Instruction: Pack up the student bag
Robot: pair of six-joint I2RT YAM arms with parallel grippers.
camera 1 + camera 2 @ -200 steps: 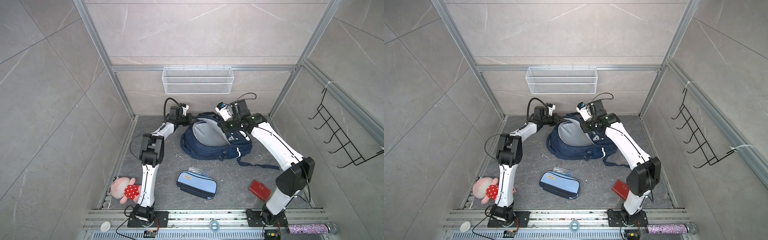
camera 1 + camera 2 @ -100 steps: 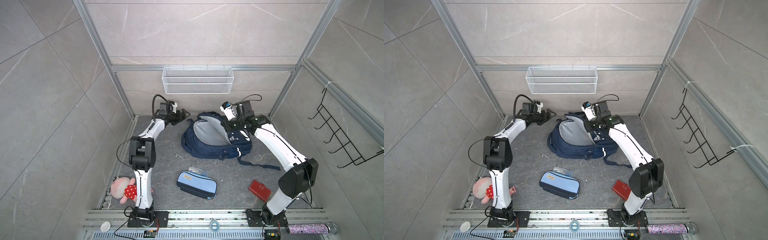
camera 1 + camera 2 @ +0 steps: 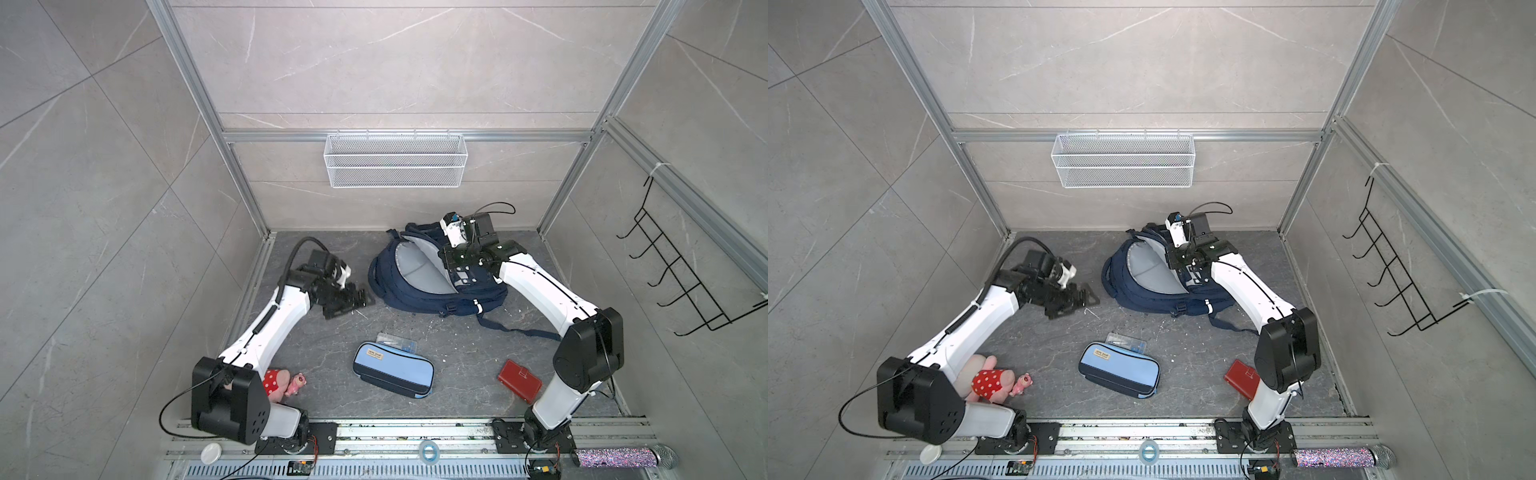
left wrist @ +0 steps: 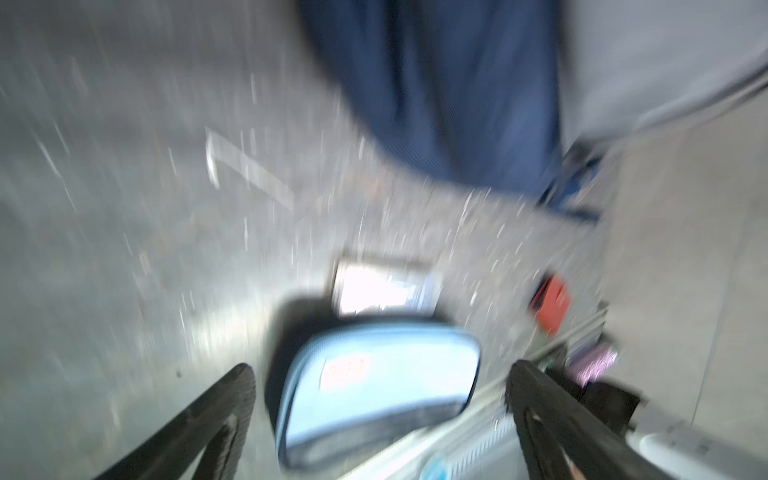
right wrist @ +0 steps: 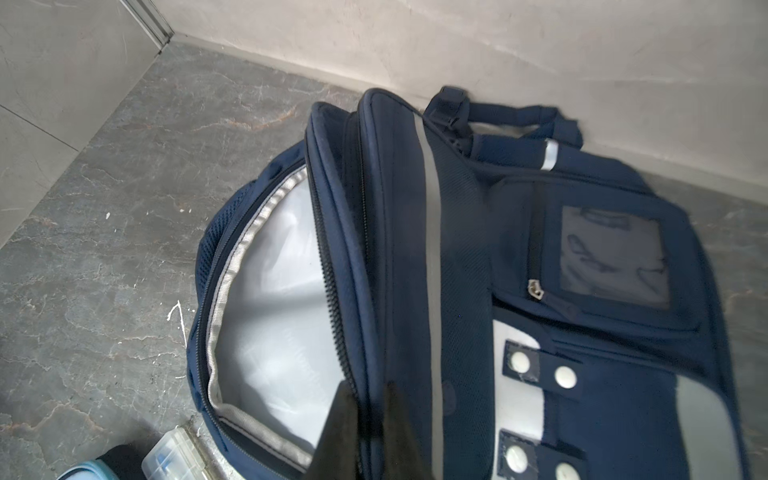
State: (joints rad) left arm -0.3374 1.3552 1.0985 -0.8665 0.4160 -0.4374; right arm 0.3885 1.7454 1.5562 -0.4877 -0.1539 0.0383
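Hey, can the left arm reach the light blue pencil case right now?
Probably yes. The left tool is open and empty, and a clear plastic box lies against the pencil case on the side facing it.

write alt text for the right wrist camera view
Navy student bag lying on a grey stone floor by a wall, main compartment unzipped to show pale grey lining. The right gripper is shut on the opening's flap edge; a clear plastic box lies nearby.
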